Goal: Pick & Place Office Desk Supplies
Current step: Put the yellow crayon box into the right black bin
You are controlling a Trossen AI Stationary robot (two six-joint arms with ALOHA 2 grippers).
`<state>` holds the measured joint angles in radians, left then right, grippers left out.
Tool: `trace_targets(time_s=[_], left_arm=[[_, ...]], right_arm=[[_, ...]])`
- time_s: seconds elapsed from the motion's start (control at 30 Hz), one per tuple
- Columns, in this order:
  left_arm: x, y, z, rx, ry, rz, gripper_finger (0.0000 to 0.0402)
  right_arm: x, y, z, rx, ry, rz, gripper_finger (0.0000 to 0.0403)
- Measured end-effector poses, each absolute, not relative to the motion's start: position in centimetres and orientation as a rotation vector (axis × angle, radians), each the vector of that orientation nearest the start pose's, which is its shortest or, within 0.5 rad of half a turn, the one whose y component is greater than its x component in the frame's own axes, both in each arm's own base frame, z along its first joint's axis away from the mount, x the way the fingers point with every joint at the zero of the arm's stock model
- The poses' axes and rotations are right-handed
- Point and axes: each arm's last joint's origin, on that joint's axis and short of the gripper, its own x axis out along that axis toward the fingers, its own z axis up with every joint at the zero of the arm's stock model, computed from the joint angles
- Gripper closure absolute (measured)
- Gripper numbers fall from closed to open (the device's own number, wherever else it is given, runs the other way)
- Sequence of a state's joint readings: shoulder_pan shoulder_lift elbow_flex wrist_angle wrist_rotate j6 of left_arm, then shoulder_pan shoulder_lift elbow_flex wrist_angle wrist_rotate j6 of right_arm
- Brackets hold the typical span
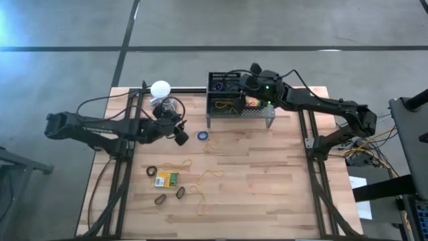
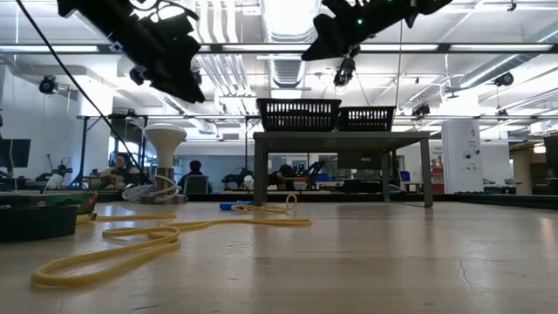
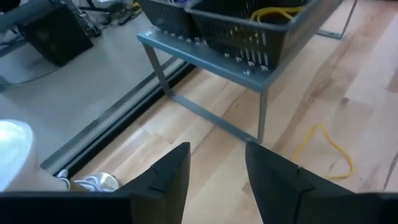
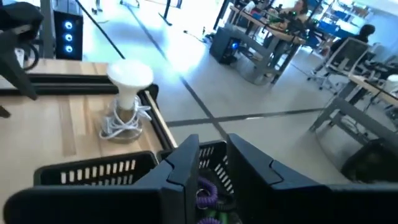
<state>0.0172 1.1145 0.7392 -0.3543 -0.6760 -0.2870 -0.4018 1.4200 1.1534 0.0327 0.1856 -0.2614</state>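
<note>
Three black slotted bins [image 1: 225, 94] stand on a grey perforated stand [image 1: 257, 114] at the table's far side. One holds a yellow loop [image 3: 273, 12], another a purple loop [image 4: 208, 190]. My right gripper [image 1: 249, 77] hovers open above the bins, with nothing between its fingers [image 4: 186, 165]. A crayon box [image 1: 253, 102] lies in the third bin, at the right. My left gripper [image 1: 182, 138] hangs open above the table, left of a blue loop [image 1: 202, 135], with nothing between its fingers [image 3: 177, 165]. A second crayon box [image 1: 167, 179] lies flat on the table among yellow [image 1: 177, 164] and dark loops [image 1: 160, 199].
A white lamp with a coiled cord [image 1: 160, 90] stands at the far left of the table, behind my left gripper. Another yellow loop [image 1: 214, 173] lies mid-table. The wood to the right of the loops [image 1: 267, 181] is bare.
</note>
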Motion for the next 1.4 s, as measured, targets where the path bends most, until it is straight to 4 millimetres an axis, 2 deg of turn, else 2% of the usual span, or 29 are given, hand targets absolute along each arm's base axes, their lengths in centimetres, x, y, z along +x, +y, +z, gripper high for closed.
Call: trace_targets(time_s=[0.13,0.27,0.33,0.43,0.57,0.67,0.8,0.97,1.2,1.4], left_arm=[[22.1,2.9,24.9,-0.007,0.581,0.803,0.0244],[21.9,2.8,24.8,0.01,0.61,0.799,0.0247],[21.9,1.9,25.1,0.012,0.645,0.774,0.0255],[21.8,0.1,26.6,-0.083,0.691,0.684,0.027],[21.6,-2.4,29.1,-0.285,0.751,0.524,0.0282],[21.6,-4.2,29.4,-0.487,0.807,0.454,0.0283],[21.4,-6.6,28.1,-0.786,0.93,0.415,0.0283],[21.1,-9.2,25.2,-0.935,0.977,0.408,0.0283],[20.3,-9.1,22.4,-1.044,1.054,0.492,0.0283],[20.8,-9.5,19.9,-1.09,1.146,0.6,0.0283]], right_arm=[[29.9,-12.7,32.6,-0.245,0.348,-0.526,0.0325],[30.1,-11.2,30.7,-0.331,0.404,-0.456,0.0336],[30.1,-10.1,30.1,-0.326,0.412,-0.422,0.0342],[29.5,-8.3,29.7,-0.239,0.399,-0.39,0.035],[27.9,-5.5,29.9,-0.152,0.367,-0.331,0.0356],[26.5,-3.5,29.9,-0.116,0.335,-0.276,0.036],[24.9,-0.7,29.4,-0.036,0.254,-0.191,0.036],[23.4,3.0,28.1,0.003,0.201,-0.04,0.036],[22.5,6.7,26.2,-0.051,0.161,-0.071,0.036],[23.1,7.5,25.3,-0.08,0.179,-0.105,0.036]])
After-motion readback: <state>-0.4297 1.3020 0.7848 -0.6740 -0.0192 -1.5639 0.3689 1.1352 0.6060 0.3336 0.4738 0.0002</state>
